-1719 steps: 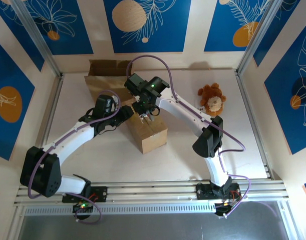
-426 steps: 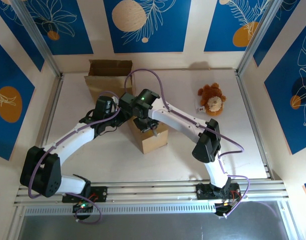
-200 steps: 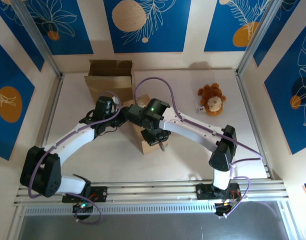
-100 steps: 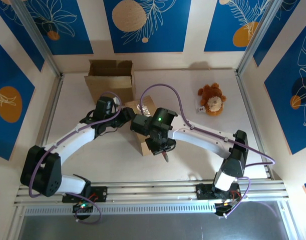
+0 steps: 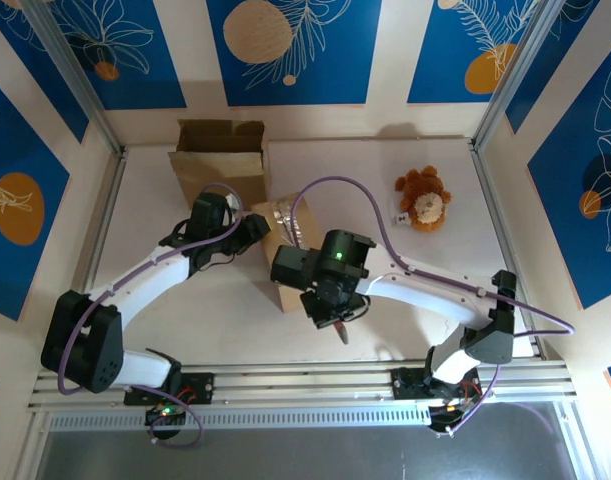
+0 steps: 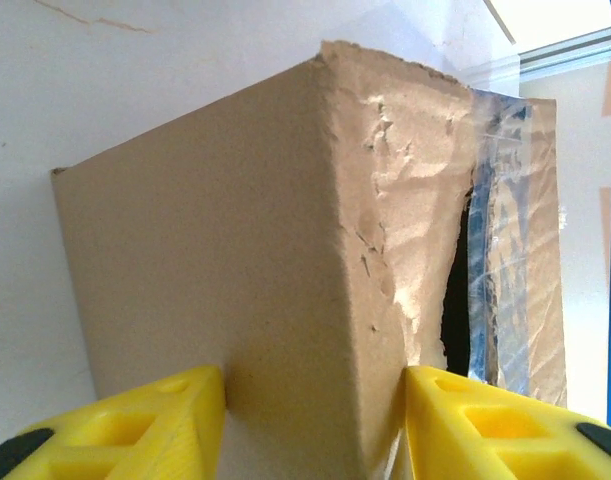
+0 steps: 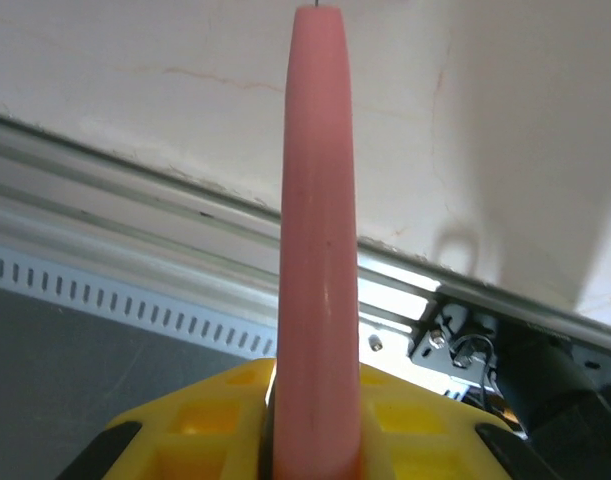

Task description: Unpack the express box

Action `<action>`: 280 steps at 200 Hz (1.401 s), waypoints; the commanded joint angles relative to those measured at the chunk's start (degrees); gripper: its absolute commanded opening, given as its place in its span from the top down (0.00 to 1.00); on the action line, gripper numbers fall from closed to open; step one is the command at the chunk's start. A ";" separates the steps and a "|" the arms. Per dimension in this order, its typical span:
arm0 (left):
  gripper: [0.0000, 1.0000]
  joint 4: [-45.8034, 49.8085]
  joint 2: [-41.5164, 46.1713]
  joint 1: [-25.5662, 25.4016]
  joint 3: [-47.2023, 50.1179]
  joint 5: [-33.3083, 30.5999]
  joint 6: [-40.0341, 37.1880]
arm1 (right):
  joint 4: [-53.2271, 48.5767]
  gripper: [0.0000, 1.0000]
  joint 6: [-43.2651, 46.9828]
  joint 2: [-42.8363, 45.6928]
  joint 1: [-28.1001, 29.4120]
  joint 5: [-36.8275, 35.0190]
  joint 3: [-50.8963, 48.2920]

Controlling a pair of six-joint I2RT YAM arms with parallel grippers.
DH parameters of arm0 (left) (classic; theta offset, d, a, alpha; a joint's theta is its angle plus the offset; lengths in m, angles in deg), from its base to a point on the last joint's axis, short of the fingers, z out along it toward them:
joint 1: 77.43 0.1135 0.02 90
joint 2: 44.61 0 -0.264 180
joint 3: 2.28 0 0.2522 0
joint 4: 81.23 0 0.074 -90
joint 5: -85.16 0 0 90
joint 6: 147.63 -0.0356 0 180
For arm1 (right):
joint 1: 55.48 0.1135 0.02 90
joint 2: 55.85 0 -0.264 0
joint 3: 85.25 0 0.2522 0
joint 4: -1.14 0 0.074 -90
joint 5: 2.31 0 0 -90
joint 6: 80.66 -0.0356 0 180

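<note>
Cardboard box [image 6: 215, 250], clear tape [image 6: 497, 230]; toy tag [image 5: 405, 214] unreadable.

The right gripper [image 5: 337, 320], clamping the slim pink cutting tool [image 7: 317, 250], drew back along the brown cardboard box [image 6: 215, 260] past its near end, leaving the taped seam [image 6: 490, 230] split.

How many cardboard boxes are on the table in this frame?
2. An open box stands at the table's back left corner; a taped box sits mid-table, its corner clamped by the left gripper. The arms may hide more.
</note>
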 commanded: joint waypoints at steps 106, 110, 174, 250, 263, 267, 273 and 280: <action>0.63 31.00 -5.04 4.59 -30.06 -11.42 -21.79 | 8.69 1.00 -4.85 11.93 -14.06 -8.84 -19.81; 0.64 30.77 -6.42 4.75 -30.83 -11.64 -22.46 | 9.36 1.00 -5.07 11.44 -13.98 -8.52 -20.06; 0.71 23.11 -21.49 5.25 -36.30 -14.27 -25.74 | 16.22 1.00 -11.16 4.37 -10.74 -5.81 -21.58; 0.72 16.59 -22.44 3.81 -29.34 -9.29 -25.75 | 23.21 1.00 -3.02 -1.82 -18.32 -4.12 -15.37; 0.72 16.10 -20.38 3.30 -26.67 -8.83 -25.53 | 24.10 1.00 0.00 -3.71 -20.54 -3.90 -13.37; 0.72 16.11 -19.68 3.11 -25.78 -8.74 -25.42 | 24.24 1.00 0.92 -4.34 -21.26 -3.95 -12.65; 0.72 16.03 -18.58 2.80 -24.46 -8.66 -25.18 | 24.46 1.00 2.41 -5.21 -22.26 -3.93 -11.46; 0.72 16.06 -17.29 2.37 -22.95 -8.51 -24.93 | 24.72 1.00 4.20 -6.33 -23.40 -3.92 -10.08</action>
